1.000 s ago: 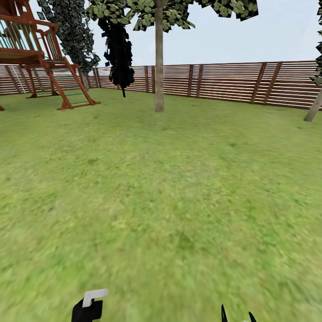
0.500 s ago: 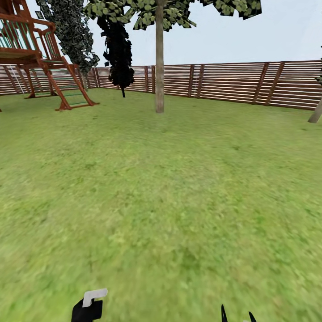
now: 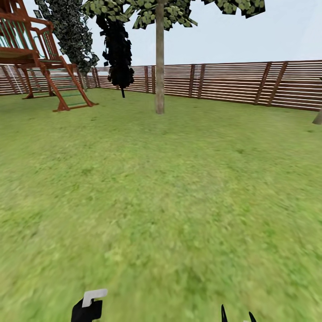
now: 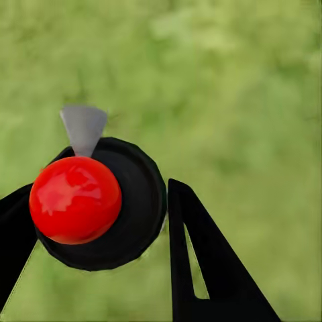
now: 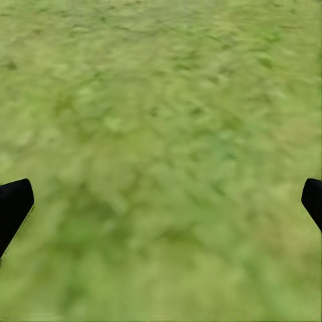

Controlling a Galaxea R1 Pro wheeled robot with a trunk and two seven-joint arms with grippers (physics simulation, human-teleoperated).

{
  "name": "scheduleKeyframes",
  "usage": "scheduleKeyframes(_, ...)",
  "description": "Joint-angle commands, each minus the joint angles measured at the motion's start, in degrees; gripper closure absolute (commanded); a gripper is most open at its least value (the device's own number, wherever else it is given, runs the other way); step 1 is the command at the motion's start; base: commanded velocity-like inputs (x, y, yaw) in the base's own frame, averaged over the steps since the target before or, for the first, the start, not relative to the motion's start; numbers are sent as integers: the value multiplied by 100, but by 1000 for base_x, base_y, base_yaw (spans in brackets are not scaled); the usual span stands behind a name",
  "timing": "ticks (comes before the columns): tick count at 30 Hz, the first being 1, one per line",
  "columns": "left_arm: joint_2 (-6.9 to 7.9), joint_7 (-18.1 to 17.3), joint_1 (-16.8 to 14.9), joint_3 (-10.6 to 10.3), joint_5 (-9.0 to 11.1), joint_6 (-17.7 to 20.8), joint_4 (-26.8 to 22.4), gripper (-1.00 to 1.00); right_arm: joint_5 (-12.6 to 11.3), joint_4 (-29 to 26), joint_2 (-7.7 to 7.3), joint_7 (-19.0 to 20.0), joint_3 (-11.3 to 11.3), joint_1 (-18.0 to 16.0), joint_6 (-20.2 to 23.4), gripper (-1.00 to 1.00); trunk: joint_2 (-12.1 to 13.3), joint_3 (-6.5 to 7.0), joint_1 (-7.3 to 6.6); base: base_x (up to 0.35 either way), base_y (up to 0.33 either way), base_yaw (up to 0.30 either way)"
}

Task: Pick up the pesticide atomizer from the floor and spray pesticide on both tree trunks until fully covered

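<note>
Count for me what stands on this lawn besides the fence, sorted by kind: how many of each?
Bare-trunked trees: 2, one central, one trunk base at the right edge
Dark leafy trees by the fence: 2
Wooden play frame: 1
Total: 5

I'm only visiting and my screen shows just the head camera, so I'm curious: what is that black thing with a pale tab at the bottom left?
Observer: The left wrist camera shows it close up. It is the pesticide atomizer, a round black body with a red ball top.
Operator: Is the robot holding it?
Observer: Yes. The left gripper has a black finger on each side of it.
Operator: And the two black tips at the bottom right?
Observer: That is the right gripper. Its wrist camera shows the fingers spread wide, with nothing between them but lawn.
</note>
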Motion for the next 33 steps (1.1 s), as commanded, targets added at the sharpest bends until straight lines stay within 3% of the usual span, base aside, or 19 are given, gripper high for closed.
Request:
scheduleKeyframes(1, 0, 0, 0, -5, -1, 2, -1, 100, 0, 0, 0, 0, 0, 0, 0, -100, 0, 0, 0, 341, 26, 0)
scheduleKeyframes(26, -1, 6, 0, -7, -1, -3, -10, 100, -1, 0, 7, 7, 4, 0, 0, -100, 0, 0, 0, 341, 39, 0)
scheduleKeyframes(33, -9, 5, 0, -7, 15, -3, 6, 100, -13, -14, 145, 9, -4, 0, 0, -100, 0, 0, 0, 341, 37, 0)
